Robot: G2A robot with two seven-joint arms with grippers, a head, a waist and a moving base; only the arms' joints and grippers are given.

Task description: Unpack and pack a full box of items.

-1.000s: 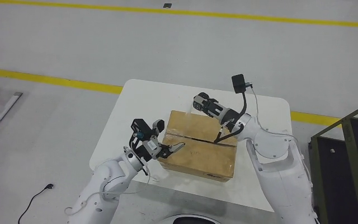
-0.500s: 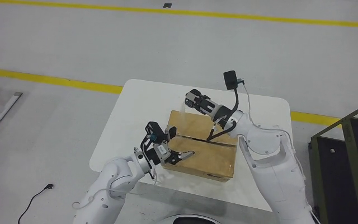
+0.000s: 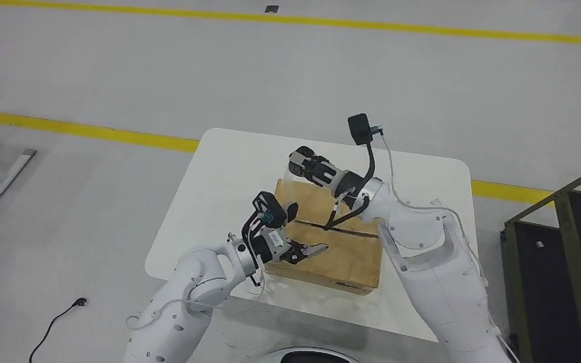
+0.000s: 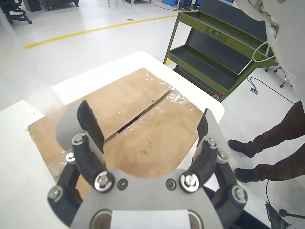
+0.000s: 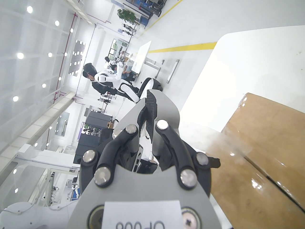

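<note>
Fingers of your left gripper [image 4: 144, 111] stand spread wide with nothing between them, and they hang over the near flap of the cardboard box [image 3: 349, 263]. Below and ahead of those fingertips you see the box's brown top, glossy with clear tape [image 4: 177, 97]. The seam [image 4: 133, 121] between the two flaps runs just beyond the tips and gapes as a thin dark slit along part of its length. A handwritten mark [image 4: 145, 147] sits on the near flap, between the two fingers as the left wrist view shows them. You cannot tell whether the tips touch the cardboard.

Your right gripper [image 5: 150, 101] has its fingers clenched on a strip of clear tape. From above you find it at the box's far corner, on the other side of the seam from the left fingers and well apart from them. In the right wrist view the box's edge lies beside these fingers, not between them, and the white worktop [image 3: 218, 191] spreads out past the tips. They do not rest on the box.

The box itself stands flat on the worktop with both flaps down, and the left fingers hang over it while the right ones are held high above its far corner. Beyond the left fingers, past the worktop's rounded corner, a green cart [image 4: 209, 55] stands on the floor.
</note>
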